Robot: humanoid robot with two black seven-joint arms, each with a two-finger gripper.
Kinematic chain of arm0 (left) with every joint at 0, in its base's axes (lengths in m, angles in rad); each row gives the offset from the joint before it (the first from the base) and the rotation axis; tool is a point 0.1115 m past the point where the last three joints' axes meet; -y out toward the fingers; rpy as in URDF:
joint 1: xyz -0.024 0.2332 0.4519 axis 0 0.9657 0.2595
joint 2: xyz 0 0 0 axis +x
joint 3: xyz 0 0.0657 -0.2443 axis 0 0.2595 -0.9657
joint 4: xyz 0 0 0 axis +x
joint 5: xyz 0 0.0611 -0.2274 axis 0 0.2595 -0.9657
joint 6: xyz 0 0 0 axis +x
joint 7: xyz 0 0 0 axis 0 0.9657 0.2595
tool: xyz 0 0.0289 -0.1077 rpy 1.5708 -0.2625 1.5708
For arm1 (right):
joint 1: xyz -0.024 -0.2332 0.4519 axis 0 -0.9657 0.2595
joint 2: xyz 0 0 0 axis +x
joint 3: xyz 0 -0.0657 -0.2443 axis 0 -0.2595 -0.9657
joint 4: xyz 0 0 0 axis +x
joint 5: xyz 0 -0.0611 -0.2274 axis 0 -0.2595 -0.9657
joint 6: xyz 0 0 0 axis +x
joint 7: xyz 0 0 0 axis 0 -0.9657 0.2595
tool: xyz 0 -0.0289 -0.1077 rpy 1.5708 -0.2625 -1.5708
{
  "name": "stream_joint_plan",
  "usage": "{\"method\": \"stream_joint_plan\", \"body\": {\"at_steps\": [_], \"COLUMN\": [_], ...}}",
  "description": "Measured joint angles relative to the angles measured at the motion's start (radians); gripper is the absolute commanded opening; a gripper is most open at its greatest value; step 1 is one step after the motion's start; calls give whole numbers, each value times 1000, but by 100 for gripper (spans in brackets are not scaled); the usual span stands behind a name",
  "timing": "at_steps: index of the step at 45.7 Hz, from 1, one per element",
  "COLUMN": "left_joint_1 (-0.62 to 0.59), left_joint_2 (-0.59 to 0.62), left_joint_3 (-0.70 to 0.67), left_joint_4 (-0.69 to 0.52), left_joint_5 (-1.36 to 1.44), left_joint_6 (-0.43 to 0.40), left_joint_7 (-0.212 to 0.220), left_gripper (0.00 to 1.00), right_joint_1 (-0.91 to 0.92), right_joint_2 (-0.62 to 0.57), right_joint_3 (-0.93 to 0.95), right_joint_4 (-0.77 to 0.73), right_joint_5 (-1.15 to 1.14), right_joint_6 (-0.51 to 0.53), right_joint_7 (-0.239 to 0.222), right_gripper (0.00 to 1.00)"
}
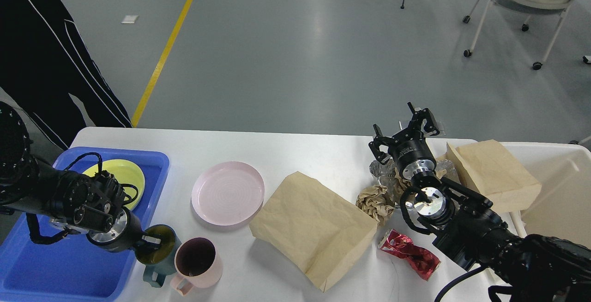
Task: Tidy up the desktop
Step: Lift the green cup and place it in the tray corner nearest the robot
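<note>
The white desktop (295, 152) carries dishes on its left and litter on its right. My left gripper (150, 243) is shut on the rim of a dark green mug (159, 256), at the blue tray's right edge. The mug's handle points toward the front, and a pink mug (196, 260) stands right against it. At the back right my right gripper (402, 133) is open, fingers spread, with nothing between them. It is just behind a crumpled clear plastic piece (379, 171).
A blue tray (60, 269) holds a yellow plate (124, 175). A pink plate (227, 192), a large brown paper bag (311, 226), a crumpled paper ball (375, 202) and a red wrapper (408, 252) lie mid-table. Another paper bag (491, 172) leans on an off-white bin (565, 191). A person in black (41, 62) stands far left.
</note>
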State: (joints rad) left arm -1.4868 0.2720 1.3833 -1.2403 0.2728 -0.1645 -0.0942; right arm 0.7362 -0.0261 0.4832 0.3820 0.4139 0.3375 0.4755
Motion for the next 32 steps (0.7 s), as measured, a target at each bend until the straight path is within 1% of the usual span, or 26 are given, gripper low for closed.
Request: {"method": "stream_joint_plan", "body": {"at_steps": [13,18,20,24,32], "left_joint_1": [-21,-51,-71,-126,-266], "left_joint_2": [15,36,47,74,156], "left_joint_3": [13,20,20,16,-20], "left_joint_4": [6,7,7,19,56], "left_joint_5": [15,21,28,50,87], "left_joint_6": [-26,-62,-90,-174,-414], "left_joint_7": [-2,-8,-11,-17,-33], "left_gripper": [0,0,0,0,0], "right_joint_1": [0,-1,-1,-1,-1], "right_joint_2": [0,0,0,0,0], "right_joint_3": [0,0,0,0,0], "right_joint_4": [0,0,0,0,0], "right_joint_5": [0,0,0,0,0], "right_joint_6": [0,0,0,0,0], "right_joint_7": [0,0,0,0,0], "right_gripper": [100,100,100,100,100]}}
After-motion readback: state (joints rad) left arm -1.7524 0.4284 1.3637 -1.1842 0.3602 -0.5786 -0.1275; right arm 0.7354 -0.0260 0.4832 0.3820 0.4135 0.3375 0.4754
